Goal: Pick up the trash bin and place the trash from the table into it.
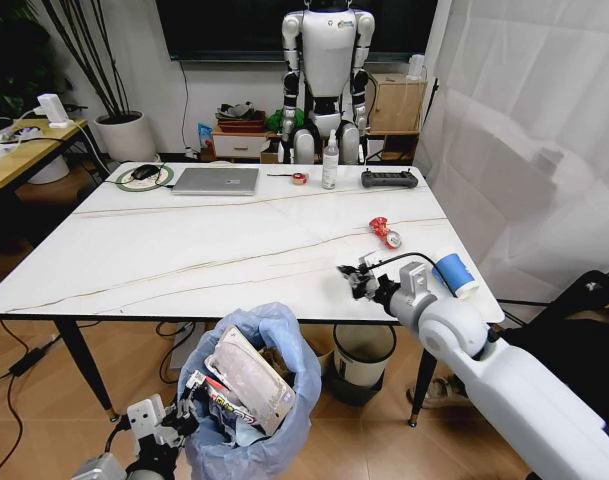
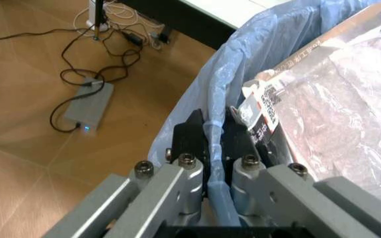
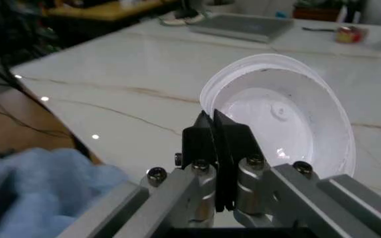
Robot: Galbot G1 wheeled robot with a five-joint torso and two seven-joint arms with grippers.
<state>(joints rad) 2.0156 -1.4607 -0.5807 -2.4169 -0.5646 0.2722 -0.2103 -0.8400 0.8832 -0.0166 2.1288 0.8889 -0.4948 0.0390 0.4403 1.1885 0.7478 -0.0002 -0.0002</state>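
Trash bin [image 1: 252, 395]: hangs just off the near edge of the table [image 1: 134, 250], lined with a puffy light-blue bag. Already loaded: a flat white packet [image 1: 252, 378] stands on edge in it, with printed wrappers beside it. Left gripper [image 2: 214, 144] is clamped on the bin's rim with the bag film pinched between the jaws, at the bin's left side. Judgement: bin is light; the bag is soft and slick, so the hold counts only if the stiff rim under the film is caught too. I cannot tell from the left wrist view how much rim is inside the bite.

White plastic bowl [image 3: 289, 116]: round and deep, held on edge by the right gripper [image 3: 218, 131], jaws closed tight on its rim. Sits over the near right part of the table, a little right of the bin mouth. Likely very light, springy and slippery; the rim is the only sensible hold, and a thin edge like that could pivot or pop free in a swing.

Still on the table: crushed red can [image 1: 385, 232], right of centre, dented metal, light, best taken across its flattened body; blue paper cup [image 1: 453, 273], lying on its side near the right edge, soft-walled, will roll and crush, take it gently across the wall.

Far edge: silver laptop [image 1: 216, 180], clear spray bottle [image 1: 330, 160], not trash.
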